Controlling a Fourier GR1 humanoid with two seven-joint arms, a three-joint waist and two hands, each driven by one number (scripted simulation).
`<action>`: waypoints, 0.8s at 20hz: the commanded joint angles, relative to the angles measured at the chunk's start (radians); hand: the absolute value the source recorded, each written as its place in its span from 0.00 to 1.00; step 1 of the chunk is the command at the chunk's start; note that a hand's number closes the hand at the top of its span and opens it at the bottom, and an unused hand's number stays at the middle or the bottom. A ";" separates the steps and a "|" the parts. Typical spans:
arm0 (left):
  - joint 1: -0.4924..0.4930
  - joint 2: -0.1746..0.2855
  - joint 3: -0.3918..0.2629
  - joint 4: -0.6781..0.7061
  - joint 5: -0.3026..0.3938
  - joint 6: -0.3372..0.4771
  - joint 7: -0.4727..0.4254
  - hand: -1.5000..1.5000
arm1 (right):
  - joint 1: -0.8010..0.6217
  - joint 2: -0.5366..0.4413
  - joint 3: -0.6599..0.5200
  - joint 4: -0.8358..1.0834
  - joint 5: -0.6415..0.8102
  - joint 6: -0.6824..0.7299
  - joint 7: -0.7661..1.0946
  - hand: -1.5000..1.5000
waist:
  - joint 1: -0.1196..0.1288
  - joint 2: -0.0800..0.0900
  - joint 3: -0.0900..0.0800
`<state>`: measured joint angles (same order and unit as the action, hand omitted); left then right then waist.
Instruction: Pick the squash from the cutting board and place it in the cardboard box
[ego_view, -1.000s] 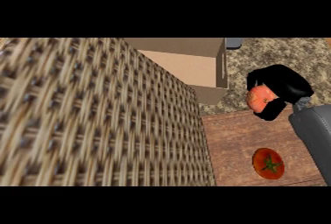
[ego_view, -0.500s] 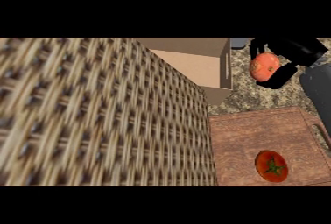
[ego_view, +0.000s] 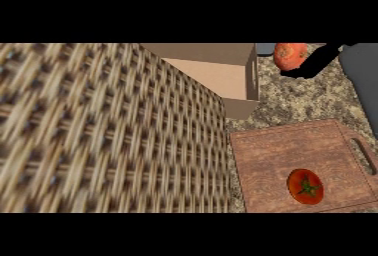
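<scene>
Nearest me, the cutting board (ego_view: 295, 150) lies on the right with only a tomato (ego_view: 305, 186) left on it, towards its near edge. The squash is off the board. To the left, a big wicker basket (ego_view: 111, 135) fills most of what I see and hides that side of the tabletop (ego_view: 310, 100).

Further out, past the far edge of the board, stands the cardboard box (ego_view: 221, 77) with its open top facing up.

Furthest away, at the top right, my right hand (ego_view: 317, 61) holds the squash (ego_view: 290, 55). Over the last second I have carried it up and away from the board. It is now in the air just to the right of the box's right wall, not yet over the opening. The view cuts off there, so I can't see just how my fingers sit, but one shows along the near side of the squash. My grey forearm (ego_view: 363, 75) runs down the right edge. My left hand is out of sight.

So the pick looks done. I judge that what's left is a short move left over the opening, then letting go.
</scene>
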<state>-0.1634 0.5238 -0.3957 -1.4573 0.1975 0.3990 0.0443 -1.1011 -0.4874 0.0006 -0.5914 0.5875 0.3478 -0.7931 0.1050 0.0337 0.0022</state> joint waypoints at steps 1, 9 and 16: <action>0.027 0.001 -0.002 -0.028 0.002 -0.009 -0.007 0.50 | -0.117 0.040 -0.025 0.097 -0.047 0.098 -0.091 1.00 | 0.003 -0.005 -0.001; 0.069 -0.013 0.017 -0.007 -0.023 0.006 -0.023 0.50 | -0.283 0.150 -0.005 0.219 -0.041 0.073 -0.009 1.00 | -0.033 -0.013 -0.003; -0.023 -0.027 0.043 0.028 -0.024 -0.016 0.051 0.50 | -0.406 0.293 0.004 0.312 -0.017 0.008 0.108 1.00 | -0.043 -0.011 -0.003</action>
<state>-0.1410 0.4974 -0.3693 -1.4444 0.1699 0.4010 0.0557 -1.4391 -0.2621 0.0087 -0.3306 0.5649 0.3584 -0.7184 0.0674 0.0215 -0.0009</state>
